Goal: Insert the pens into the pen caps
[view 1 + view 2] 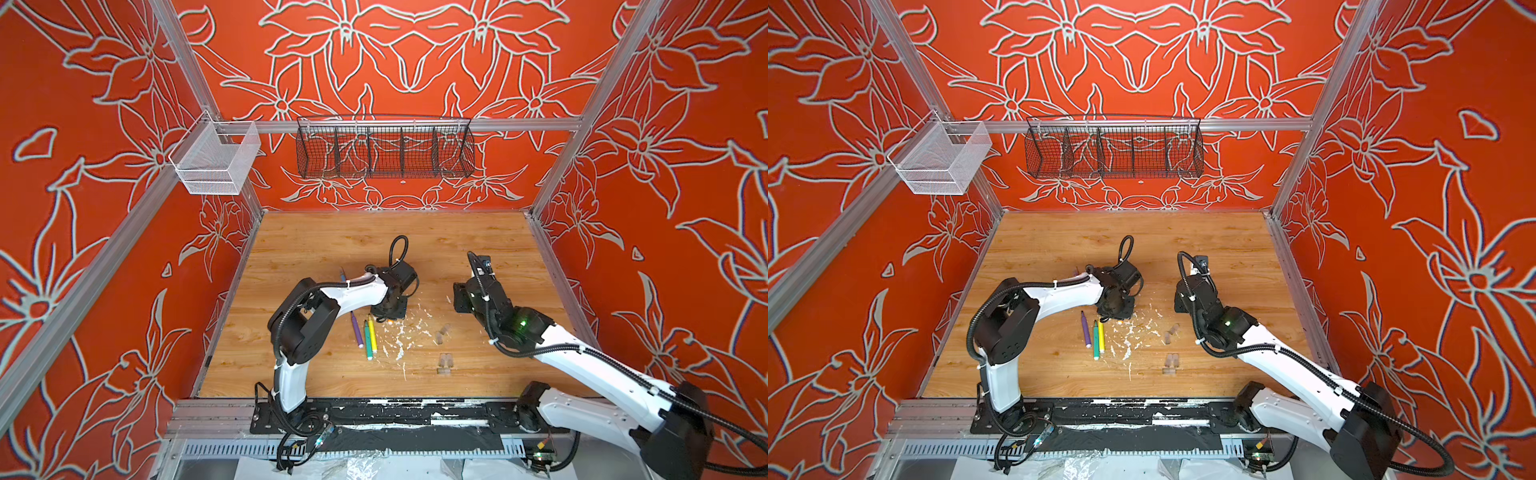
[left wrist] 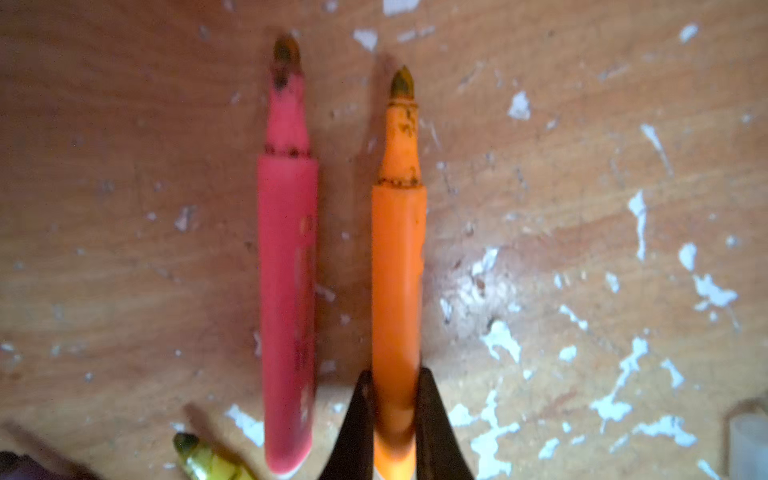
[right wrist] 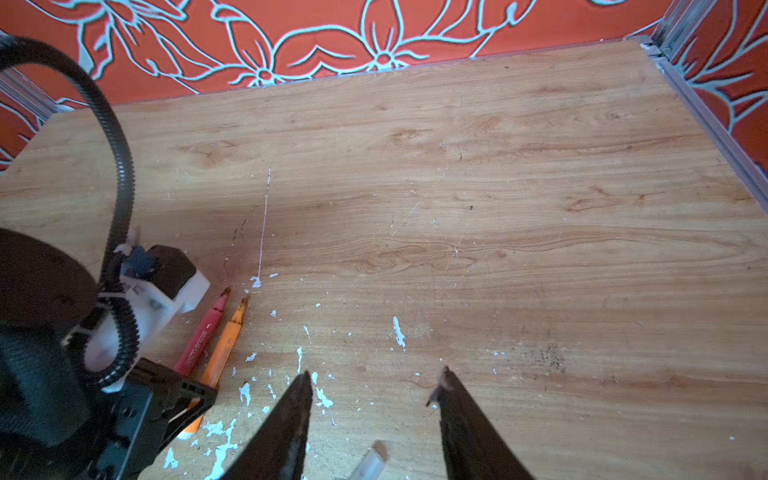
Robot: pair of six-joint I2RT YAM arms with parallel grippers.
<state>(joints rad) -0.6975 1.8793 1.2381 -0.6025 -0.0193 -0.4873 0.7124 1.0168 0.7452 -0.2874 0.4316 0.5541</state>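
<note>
Down near the middle of the table [image 1: 457, 249], the left claw [image 2: 395, 372] is clamped on the orange pen [image 2: 399, 257], pinching it close to the blunt back end. Can't tell if the pen's lifted or lying on the wood tbh. The pink-red pen [image 2: 286, 291] lies right beside it, parallel, tip the same way, w/ a small gap between them, not touching.

The right claw [image 3: 376, 372] hangs over the wood w/ its fingers spread wide, nothing pinched. One clear pen cap [image 3: 372, 461] lies on the table, showing between those fingers in the right wrist view, but it isn't gripped.

Both top views show the other pens just on the robot's side of the left claw: purple pen [image 1: 356, 330], green pen [image 1: 368, 343] and yellow pen [image 1: 372, 334], the last two side by side. The blue pen [image 1: 343, 276] pokes out from behind the left arm, mostly hidden.

Other caps [image 1: 445, 360] sit apart from the pens, closer to the right arm, w/ white flecks [image 1: 399, 336] scattered in between. No pen has a cap on it afaict.
</note>
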